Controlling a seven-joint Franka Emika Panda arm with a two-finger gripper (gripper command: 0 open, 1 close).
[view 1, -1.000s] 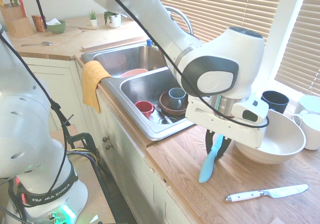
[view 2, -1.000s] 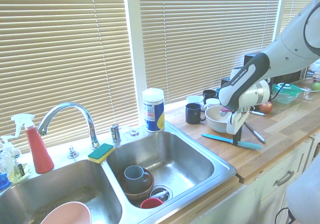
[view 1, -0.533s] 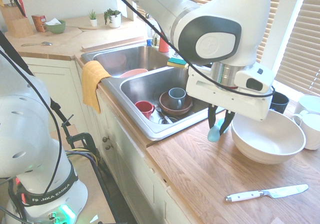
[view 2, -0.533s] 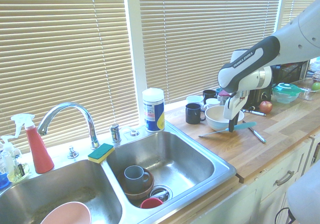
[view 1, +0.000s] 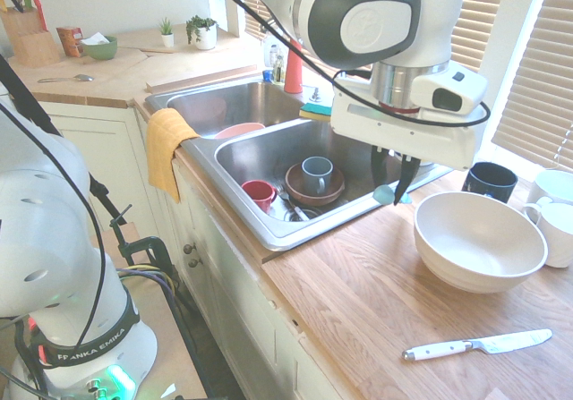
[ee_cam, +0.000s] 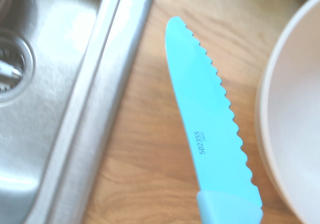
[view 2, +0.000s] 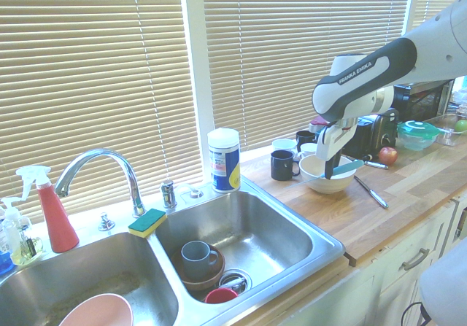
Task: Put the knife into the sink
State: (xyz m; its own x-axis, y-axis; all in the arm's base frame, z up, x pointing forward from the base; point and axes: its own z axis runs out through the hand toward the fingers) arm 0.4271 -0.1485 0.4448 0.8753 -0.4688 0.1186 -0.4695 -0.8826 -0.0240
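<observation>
My gripper (view 1: 390,188) is shut on the light-teal knife (view 1: 383,195), which hangs with its tip slanting down in the air above the wooden counter strip between the white bowl (view 1: 479,239) and the sink (view 1: 269,228). In the second exterior view the knife (view 2: 349,167) sticks out sideways from the gripper (view 2: 329,168), in front of the bowl (view 2: 325,185). The wrist view shows its wavy-edged blade (ee_cam: 210,129) over the wood, tip close to the sink's steel rim (ee_cam: 95,108). The right basin (view 2: 255,231) lies just beyond.
The right basin holds a grey mug (view 1: 315,173) in a brown bowl (view 1: 300,190) and a red cup (view 1: 259,192). A white-handled knife (view 1: 474,344) lies on the counter. A black mug (view 1: 491,181) and white mugs (view 1: 555,225) stand behind the bowl. An orange towel (view 1: 166,145) hangs over the sink's edge.
The gripper has lifted the teal knife off the counter and carried it up and toward the sink. The knife has turned from roughly level to slanting down.
</observation>
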